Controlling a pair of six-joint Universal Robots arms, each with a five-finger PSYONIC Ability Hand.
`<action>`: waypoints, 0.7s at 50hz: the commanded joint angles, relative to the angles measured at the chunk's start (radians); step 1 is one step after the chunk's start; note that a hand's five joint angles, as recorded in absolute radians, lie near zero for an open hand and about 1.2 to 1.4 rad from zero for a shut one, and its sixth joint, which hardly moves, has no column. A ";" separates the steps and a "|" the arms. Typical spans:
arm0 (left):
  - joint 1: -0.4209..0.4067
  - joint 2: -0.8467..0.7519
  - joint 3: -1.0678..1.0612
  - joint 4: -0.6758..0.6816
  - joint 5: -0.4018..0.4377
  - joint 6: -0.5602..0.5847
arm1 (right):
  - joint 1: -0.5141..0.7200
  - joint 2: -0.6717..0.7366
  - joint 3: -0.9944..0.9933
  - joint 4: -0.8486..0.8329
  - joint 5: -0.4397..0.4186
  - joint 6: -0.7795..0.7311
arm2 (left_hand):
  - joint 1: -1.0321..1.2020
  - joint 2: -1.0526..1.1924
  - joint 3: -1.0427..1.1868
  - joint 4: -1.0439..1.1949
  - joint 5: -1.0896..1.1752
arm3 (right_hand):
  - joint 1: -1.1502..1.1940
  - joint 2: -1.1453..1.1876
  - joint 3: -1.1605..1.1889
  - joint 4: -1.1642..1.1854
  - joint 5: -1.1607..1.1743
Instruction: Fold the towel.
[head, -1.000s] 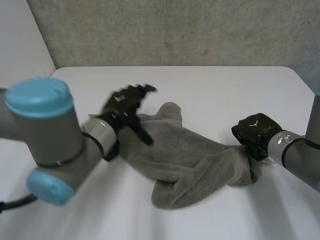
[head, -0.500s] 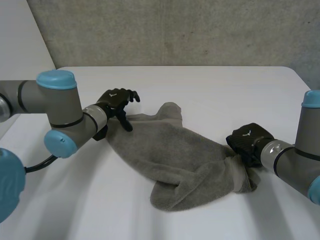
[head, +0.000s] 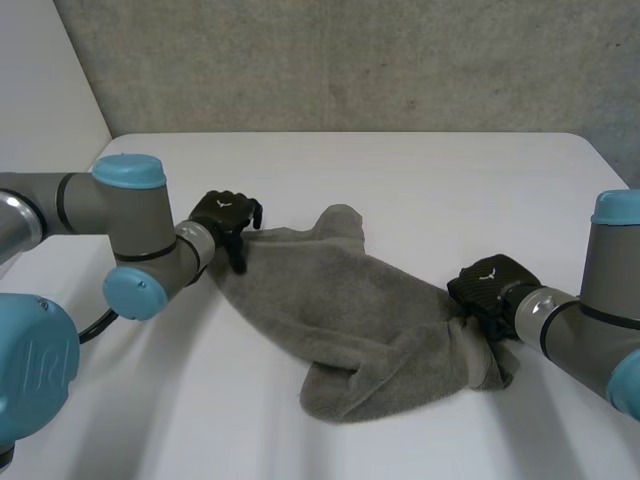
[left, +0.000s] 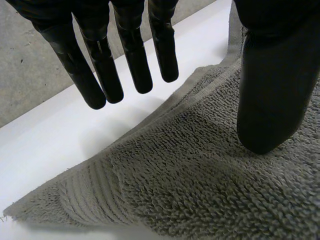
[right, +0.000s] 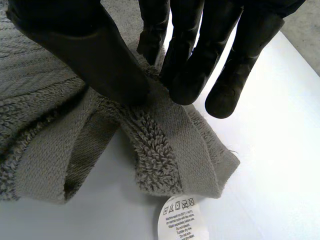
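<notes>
Left hand (head: 222, 215): spread at the towel's 10 o'clock corner. The fingers (left: 132, 55) are held straight over bare surface just past the edge. The thumb (left: 272, 100) is set tip-down on the pile, and nothing is pinched.
Right hand (head: 490, 285): closed at the towel's 4 o'clock end. A bunched hem (right: 165, 145) is pinched between thumb and fingers.
Towel (head: 350, 310): grey and crumpled, laid slantwise from 10 to 4 o'clock across the middle of the surface (head: 450, 180). A loose lobe is seen at 6 o'clock, and a care label (right: 178, 220) just beside the pinched hem.
Risk, left side: the corner could be missed on closing, since the fingers are off the cloth. It could also be shoved inward by the thumb.
Risk, right side: a bunch is held rather than a true corner, so a skewed fold is likely. The thick wad could also be squeezed out of the pinch.
Risk, both: if one end is pulled while the other is merely pressed, the towel could be dragged instead of being flattened.
</notes>
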 joint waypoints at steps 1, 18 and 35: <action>0.000 -0.007 -0.001 -0.003 0.004 0.014 | 0.001 0.003 0.000 -0.001 0.000 0.000 | -0.012 -0.014 -0.014 -0.012 -0.191 | 0.070 0.092 0.053 0.054 0.066; -0.002 -0.004 -0.011 -0.017 0.000 0.054 | 0.004 0.005 0.002 -0.001 0.000 -0.006 | 0.457 0.455 0.455 0.456 0.278 | 0.070 0.092 0.053 0.054 0.066; -0.023 0.061 -0.098 -0.016 -0.066 0.077 | 0.006 0.003 -0.001 0.000 0.000 -0.006 | 0.719 0.717 0.717 0.718 0.540 | 0.070 0.092 0.053 0.054 0.066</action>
